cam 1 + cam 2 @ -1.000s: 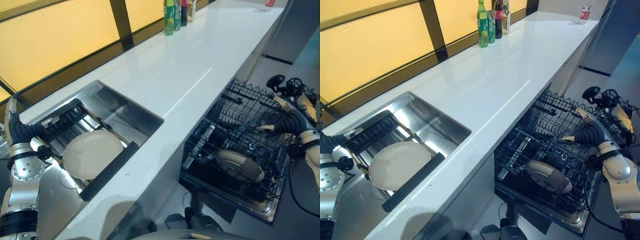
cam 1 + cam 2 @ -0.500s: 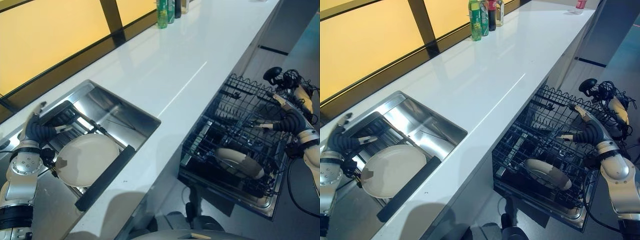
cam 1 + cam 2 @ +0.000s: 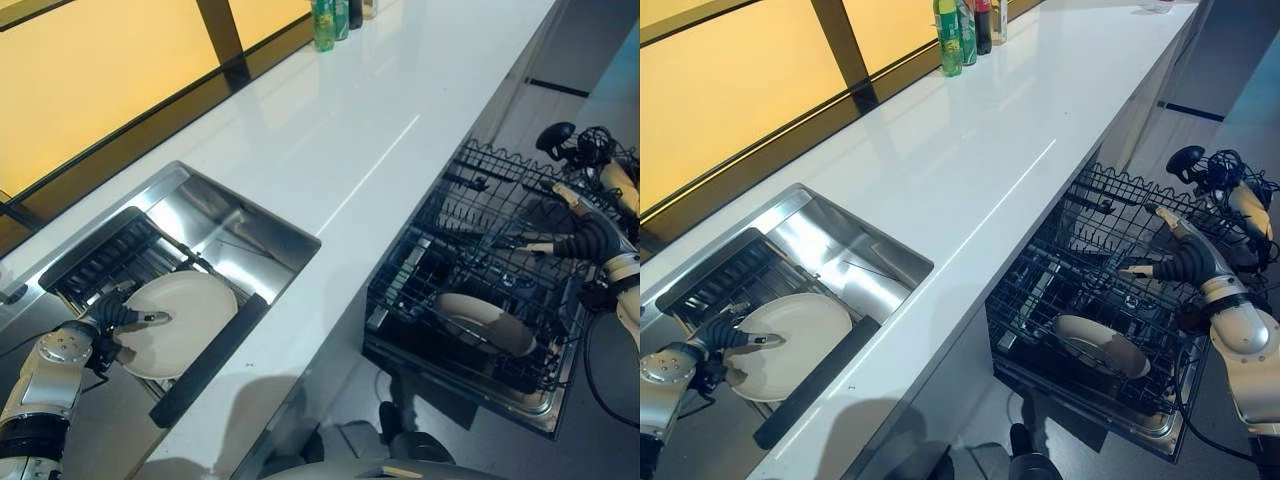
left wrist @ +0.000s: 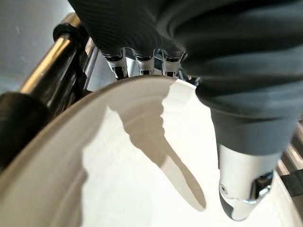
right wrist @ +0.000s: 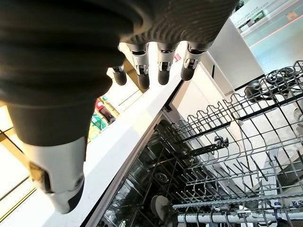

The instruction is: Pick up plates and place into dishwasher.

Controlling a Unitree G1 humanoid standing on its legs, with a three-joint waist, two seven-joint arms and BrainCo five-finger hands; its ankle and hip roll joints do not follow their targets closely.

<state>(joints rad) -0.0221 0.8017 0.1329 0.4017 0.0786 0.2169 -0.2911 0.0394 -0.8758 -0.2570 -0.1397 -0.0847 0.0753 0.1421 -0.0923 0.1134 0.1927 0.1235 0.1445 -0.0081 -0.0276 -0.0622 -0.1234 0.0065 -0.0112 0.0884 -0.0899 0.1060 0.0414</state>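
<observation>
The plate (image 3: 178, 322) lies flat on the rack in the sink (image 3: 262, 232), under the left hand (image 3: 108, 318). This hand pinches the plate's rim, thumb above and fingers behind the edge. The right hand (image 3: 1183, 262) hangs open over the dishwasher rack (image 3: 1110, 300), far from the plate.

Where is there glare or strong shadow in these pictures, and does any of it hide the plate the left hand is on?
Left eye view: a bright streak of glare on the glossy white countertop. Left wrist view: the left hand casts a pointed shadow across the round cream plate; its rim stays readable. Right wrist view: the black wire dishwasher rack is evenly lit.
</observation>
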